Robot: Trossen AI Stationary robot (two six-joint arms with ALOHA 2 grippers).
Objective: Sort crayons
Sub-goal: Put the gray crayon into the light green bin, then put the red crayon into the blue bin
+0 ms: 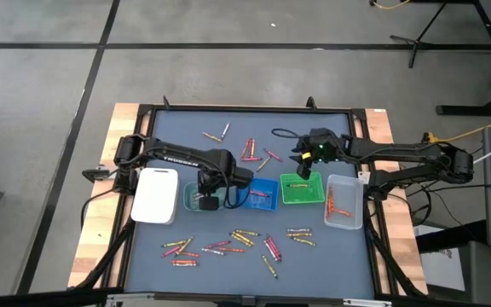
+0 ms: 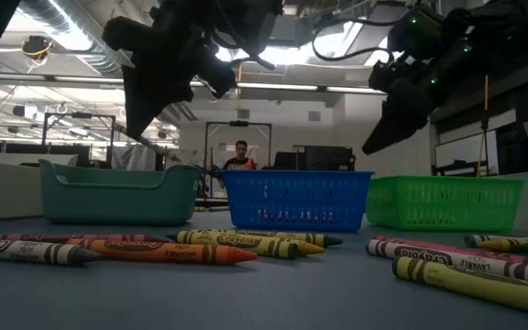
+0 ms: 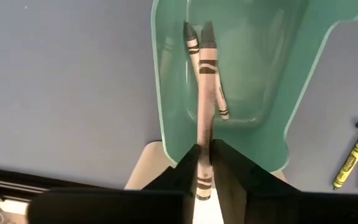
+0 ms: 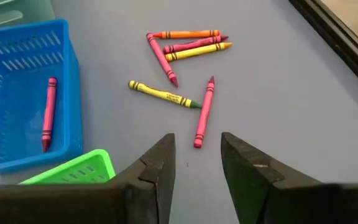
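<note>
Left end effector (image 3: 205, 163) pinches thin grey paper-wrapped crayon (image 3: 205, 109) over teal plastic tray (image 3: 166, 112). Right end effector (image 4: 197, 158) spread, empty. Crayons prob light, stiff, snappable, roll easily; grip mid-shaft.

Paper wrappers on the crayons (image 2: 163, 249), matt, printed with dark bands, waxy tips poking out. The teal tray (image 3: 241, 74) looks like smooth plastic, slightly glossy and translucent at the rim. The blue basket (image 4: 17, 93) and the green one (image 2: 443, 202) are slotted plastic, lattice walls. Table mat (image 1: 228, 264) reads as a smooth, matt grey-blue sheet, with pale bare wood (image 1: 92, 247) showing at the edges. The left gripper (image 3: 205, 180) fingers are dark, matt, hard plastic by the look; a grey paper-wrapped crayon (image 3: 205, 93) sits between them.
</note>
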